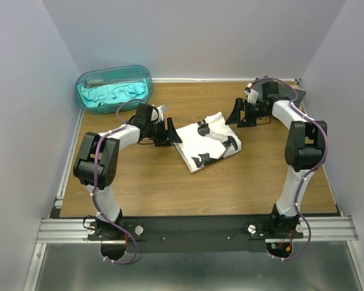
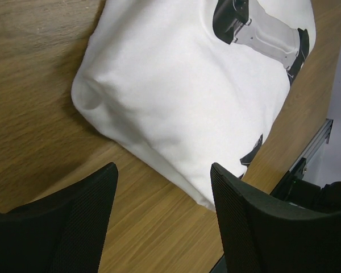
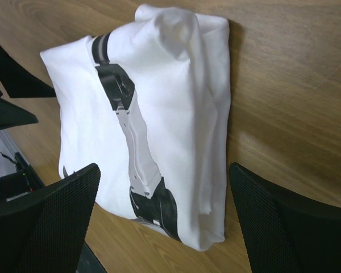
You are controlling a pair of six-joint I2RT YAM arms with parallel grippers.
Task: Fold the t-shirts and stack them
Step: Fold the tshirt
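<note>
Left tool [image 1: 170,138] spread, white t-shirt [image 1: 207,144] long axis diagonal

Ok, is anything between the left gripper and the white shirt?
Nothing visible: only bare table separates the open left gripper from the near edge of the folded white t-shirt. The teal tub sits in the far-left corner.

left arm [image 1: 100,159] comes up off its base, bends hard at the elbow and reaches forward and off to the right. left gripper [image 1: 168,134] sits low with its jaws spread wide. right arm [image 1: 303,145] stands taller, folds over at the top and reaches back toward the left. right gripper [image 1: 239,115] is angled down, jaws wide apart too. the two grippers face each other, well apart.
</note>
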